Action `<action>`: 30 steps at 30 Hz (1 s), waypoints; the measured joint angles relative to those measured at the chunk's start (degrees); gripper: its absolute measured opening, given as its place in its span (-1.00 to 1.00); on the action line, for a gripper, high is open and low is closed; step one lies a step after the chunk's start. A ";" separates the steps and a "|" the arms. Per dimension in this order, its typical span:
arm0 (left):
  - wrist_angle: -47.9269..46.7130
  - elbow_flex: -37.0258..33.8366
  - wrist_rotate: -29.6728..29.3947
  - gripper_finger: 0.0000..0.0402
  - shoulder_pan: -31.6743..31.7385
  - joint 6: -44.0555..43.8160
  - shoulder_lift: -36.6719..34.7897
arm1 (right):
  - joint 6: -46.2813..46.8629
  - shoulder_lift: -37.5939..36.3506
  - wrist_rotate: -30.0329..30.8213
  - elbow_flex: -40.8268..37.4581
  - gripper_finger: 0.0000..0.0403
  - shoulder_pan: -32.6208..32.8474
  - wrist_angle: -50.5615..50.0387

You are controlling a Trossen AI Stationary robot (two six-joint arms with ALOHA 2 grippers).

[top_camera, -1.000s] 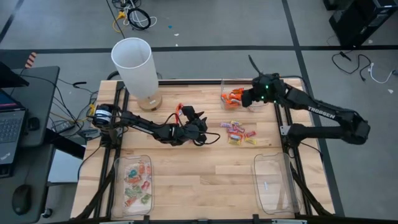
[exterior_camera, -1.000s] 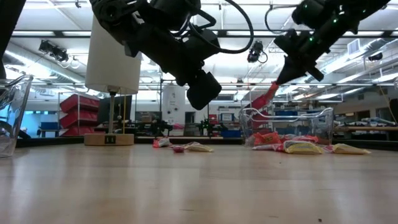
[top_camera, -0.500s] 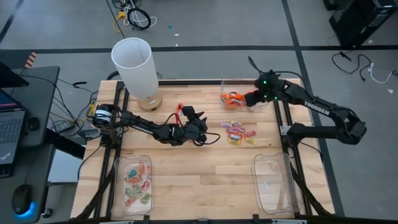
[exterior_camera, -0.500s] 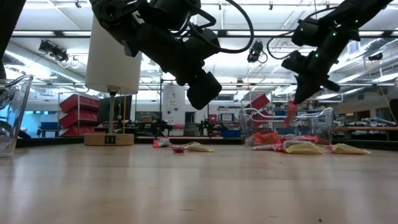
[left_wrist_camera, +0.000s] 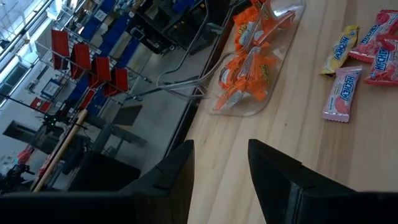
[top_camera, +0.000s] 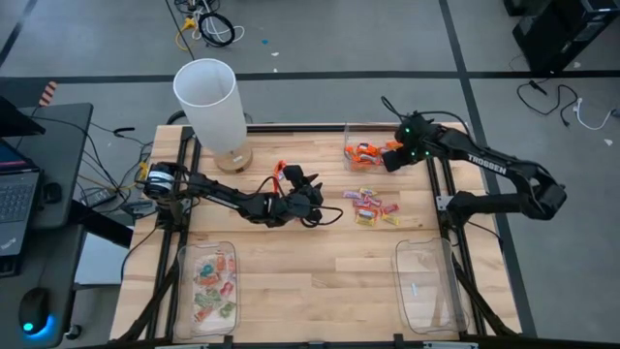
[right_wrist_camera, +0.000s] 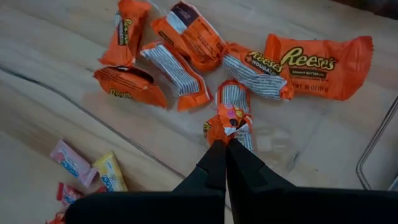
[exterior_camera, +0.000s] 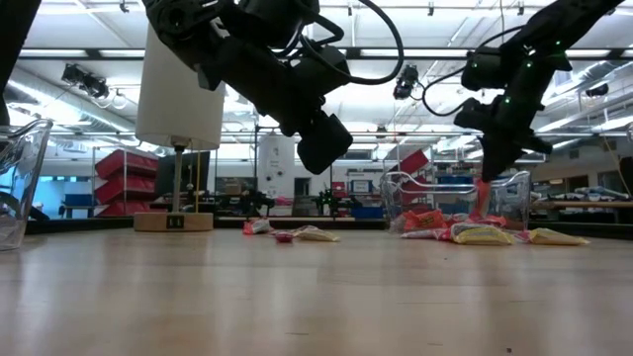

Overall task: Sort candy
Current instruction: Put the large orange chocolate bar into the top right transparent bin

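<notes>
A wooden desk seen from above, with two clear trays at its near edge: the near-left tray already holds a layer of pale green-and-pink candy, while the near-right tray looks almost bare. In the middle of the desk the left pincer hovers with its fingers released and apart, grasping nothing. Just to its right lies a loose cluster of pink-and-yellow candy on the bare wood. At the far right, a third clear tray holds a heap of orange candy, and the right pincer is clenched on one orange sweet, pinching only the crimped end of its wrapper directly over that heap. A tall white cylinder stands at the far left. The likely trouble is that such a thin grip on a wrapper tip may let the sweet hang, swing, or stick to a finger on opening, so it could land on the tray rim or outside it. A low descent might also nudge the light tray or scatter pieces already sorted.
</notes>
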 joint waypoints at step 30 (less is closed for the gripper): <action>-6.52 0.02 0.02 -0.24 -1.14 -1.76 -3.18 | -0.37 -1.52 4.26 5.66 -0.48 0.95 -4.86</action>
